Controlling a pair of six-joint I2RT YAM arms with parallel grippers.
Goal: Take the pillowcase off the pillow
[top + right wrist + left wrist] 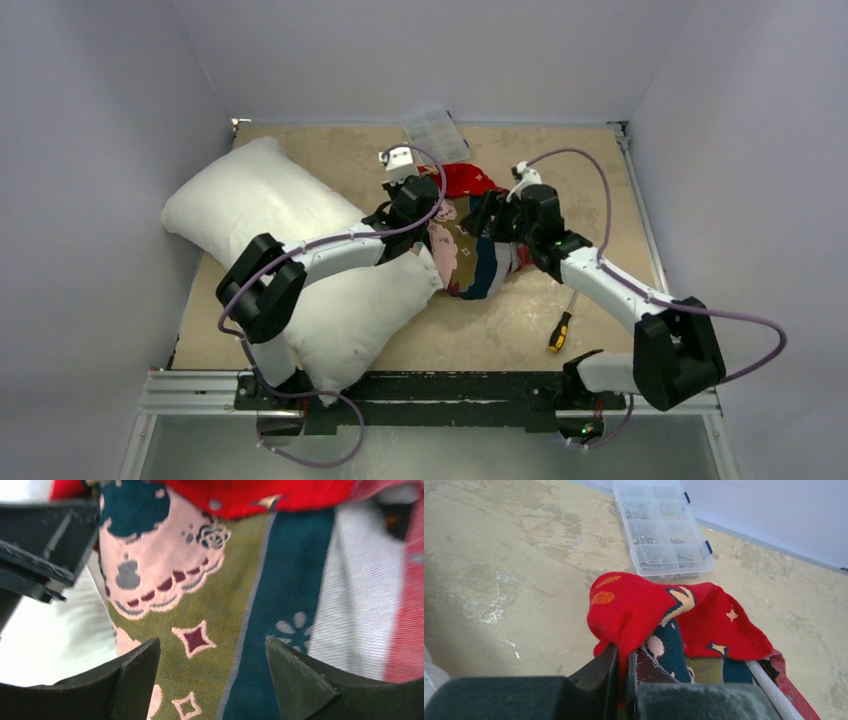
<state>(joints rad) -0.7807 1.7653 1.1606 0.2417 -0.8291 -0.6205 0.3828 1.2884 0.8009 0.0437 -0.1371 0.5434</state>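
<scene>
My L end effector (624,652) is clamped tight on a fold of the pillowcase (634,605), soft red woven cloth, prob. to anchor it. R end effector (212,645) gapes wide, gripping nothing (hovering over the print). Pillowcase lies bunched mid table (340,150), against the plump white pillow (250,205), on its right.

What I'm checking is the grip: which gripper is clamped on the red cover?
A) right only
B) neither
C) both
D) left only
D: the left gripper is shut on a fold of the red cover, while the right gripper hangs open over the fabric, its fingers spread apart.
</scene>
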